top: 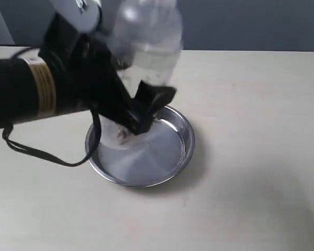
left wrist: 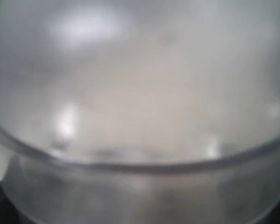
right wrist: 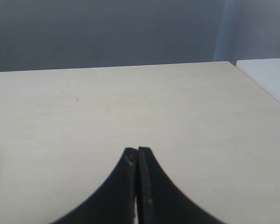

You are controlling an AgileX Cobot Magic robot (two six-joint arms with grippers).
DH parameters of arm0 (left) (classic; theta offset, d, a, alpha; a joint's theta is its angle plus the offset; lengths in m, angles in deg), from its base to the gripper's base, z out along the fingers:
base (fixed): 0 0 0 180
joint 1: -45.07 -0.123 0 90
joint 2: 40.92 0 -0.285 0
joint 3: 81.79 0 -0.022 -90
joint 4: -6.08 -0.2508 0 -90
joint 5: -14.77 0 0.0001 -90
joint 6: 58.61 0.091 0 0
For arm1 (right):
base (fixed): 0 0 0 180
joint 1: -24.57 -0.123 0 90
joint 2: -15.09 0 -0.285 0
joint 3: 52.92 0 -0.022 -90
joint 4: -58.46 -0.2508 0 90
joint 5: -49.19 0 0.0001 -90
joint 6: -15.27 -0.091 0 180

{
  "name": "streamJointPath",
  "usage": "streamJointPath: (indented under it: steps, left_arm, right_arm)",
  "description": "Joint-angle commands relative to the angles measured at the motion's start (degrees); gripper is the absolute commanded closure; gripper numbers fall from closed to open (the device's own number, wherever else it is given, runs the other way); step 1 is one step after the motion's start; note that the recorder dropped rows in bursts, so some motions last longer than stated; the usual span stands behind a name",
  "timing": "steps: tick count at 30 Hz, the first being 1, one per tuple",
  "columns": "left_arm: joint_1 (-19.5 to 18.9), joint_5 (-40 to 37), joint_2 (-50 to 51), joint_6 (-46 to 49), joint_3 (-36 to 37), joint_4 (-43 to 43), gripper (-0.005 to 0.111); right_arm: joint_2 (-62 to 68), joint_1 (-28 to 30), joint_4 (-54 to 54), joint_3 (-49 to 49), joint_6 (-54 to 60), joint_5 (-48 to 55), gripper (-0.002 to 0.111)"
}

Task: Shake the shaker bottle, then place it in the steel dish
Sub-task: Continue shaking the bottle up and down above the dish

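Bearing a steel dish (top: 153, 166), beige table (top: 256, 157) (matte), grey wall (top: 251, 23) behind

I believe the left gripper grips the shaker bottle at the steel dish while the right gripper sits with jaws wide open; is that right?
Not quite: the right gripper has its jaws shut, tips pressed together, as the right wrist view shows. The rest holds: the left gripper grips the shaker bottle at the steel dish.

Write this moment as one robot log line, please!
left gripper: shut on shaker bottle | shaker bottle: blurred, over steel dish | right gripper: shut, empty
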Motion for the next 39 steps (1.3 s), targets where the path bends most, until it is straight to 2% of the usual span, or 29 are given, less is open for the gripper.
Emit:
streamJointPath:
  steps: [1, 2, 3, 4, 5, 6, 8, 10, 11, 12, 13, 14, 16, 17, 19, 21, 23, 24, 26, 27, 28, 29, 30, 32, 33, 34, 36, 37, 39]
  left_arm:
    - [-13.9, -1.0, 2.7, -10.0, 1.6, 1.2, 0.106]
    - [-14.9, 9.0, 3.2, -13.9, 2.6, 1.1, 0.106]
    - [-14.2, 23.5, 3.7, -16.2, 3.7, -4.9, 0.106]
    - [-12.7, 32.9, 4.3, -18.0, 3.5, -10.7, 0.106]
    - [-9.9, 37.0, 4.7, -21.2, 2.4, -16.3, 0.106]
    - [-7.0, 31.0, 4.7, -24.9, 1.4, -20.4, 0.106]
    - [-3.7, 5.5, 3.9, -26.8, 1.0, -21.3, 0.106]
    - [-5.2, -13.6, 3.9, -27.4, 0.6, -18.0, 0.106]
    - [-6.8, -14.2, 3.9, -30.3, 0.5, -16.4, 0.106]
    - [-7.5, -9.6, 3.6, -31.2, 0.7, -14.0, 0.106]
    - [-7.1, 0.9, 3.1, -30.4, 1.7, -13.5, 0.106]
    - [-5.5, 19.7, 2.9, -28.6, 2.5, -20.1, 0.106]
    - [-5.0, 17.1, 2.6, -28.6, -0.6, -13.8, 0.106]
    - [-7.1, 16.4, 0.0, -22.8, -7.2, -6.1, 0.106]
    - [-8.8, 18.0, -2.6, -15.6, -14.3, -6.9, 0.106]
    - [-8.9, 14.3, -3.8, -13.3, -18.9, -8.3, 0.106]
    - [-7.9, 7.5, -2.8, -19.7, -16.2, -11.7, 0.106]
    - [-6.5, 3.6, 1.3, -23.7, -8.7, -13.2, 0.106]
    - [-6.3, 7.2, 6.8, -24.4, -1.1, -11.9, 0.106]
    - [-6.3, 12.0, 5.8, -24.5, -1.9, -10.2, 0.106]
    - [-6.3, 21.5, 1.1, -21.4, -8.7, -10.0, 0.106]
    - [-6.1, 18.7, -2.0, -15.9, -15.7, -12.9, 0.106]
    - [-5.0, 10.9, -3.6, -17.0, -19.5, -15.6, 0.106]
    - [-2.5, 0.6, -0.8, -24.3, -11.6, -18.9, 0.106]
    - [-2.3, 1.6, 4.2, -24.3, -4.7, -19.1, 0.106]
    - [-2.3, 3.1, 6.2, -24.3, -2.6, -19.0, 0.106]
    - [-2.3, 7.8, 1.2, -21.7, -8.5, -19.6, 0.106]
    - [-2.3, 6.2, -1.1, -19.2, -12.9, -19.3, 0.106]
    - [-2.1, 2.4, 0.4, -19.3, -9.2, -14.9, 0.106]
  right_arm:
    - [-0.3, 0.2, 0.1, 0.1, 0.1, -0.7, 0.109]
    - [-0.3, 0.2, 0.1, 0.1, 0.1, -0.7, 0.109]
    - [-0.3, 0.2, 0.1, 0.1, 0.1, -0.7, 0.109]
    - [-0.3, 0.2, 0.1, 0.1, 0.1, -0.7, 0.109]
    - [-0.3, 0.2, 0.1, 0.1, 0.1, -0.7, 0.109]
    - [-0.3, 0.2, 0.1, 0.1, 0.1, -0.7, 0.109]
    - [-0.3, 0.2, 0.1, 0.1, 0.1, -0.7, 0.109]
    - [-0.3, 0.2, 0.1, 0.1, 0.1, -0.7, 0.109]
    - [-0.3, 0.2, 0.1, 0.1, 0.1, -0.7, 0.109]
    - [-0.3, 0.2, 0.1, 0.1, 0.1, -0.7, 0.109]
    - [-0.3, 0.2, 0.1, 0.1, 0.1, -0.7, 0.109]
    - [-0.3, 0.2, 0.1, 0.1, 0.1, -0.7, 0.109]
    - [-0.3, 0.2, 0.1, 0.1, 0.1, -0.7, 0.109]
    - [-0.3, 0.2, 0.1, 0.1, 0.1, -0.7, 0.109]
    - [-0.3, 0.2, 0.1, 0.1, 0.1, -0.7, 0.109]
    - [-0.3, 0.2, 0.1, 0.1, 0.1, -0.7, 0.109]
    - [-0.3, 0.2, 0.1, 0.1, 0.1, -0.7, 0.109]
    - [-0.3, 0.2, 0.1, 0.1, 0.1, -0.7, 0.109]
    - [-0.3, 0.2, 0.1, 0.1, 0.1, -0.7, 0.109]
    - [-0.3, 0.2, 0.1, 0.1, 0.1, -0.7, 0.109]
    - [-0.3, 0.2, 0.1, 0.1, 0.1, -0.7, 0.109]
    - [-0.3, 0.2, 0.1, 0.1, 0.1, -0.7, 0.109]
    - [-0.3, 0.2, 0.1, 0.1, 0.1, -0.7, 0.109]
    - [-0.3, 0.2, 0.1, 0.1, 0.1, -0.7, 0.109]
    - [-0.3, 0.2, 0.1, 0.1, 0.1, -0.7, 0.109]
    - [-0.3, 0.2, 0.1, 0.1, 0.1, -0.7, 0.109]
    - [-0.3, 0.2, 0.1, 0.1, 0.1, -0.7, 0.109]
    - [-0.3, 0.2, 0.1, 0.1, 0.1, -0.7, 0.109]
    - [-0.3, 0.2, 0.1, 0.1, 0.1, -0.7, 0.109]
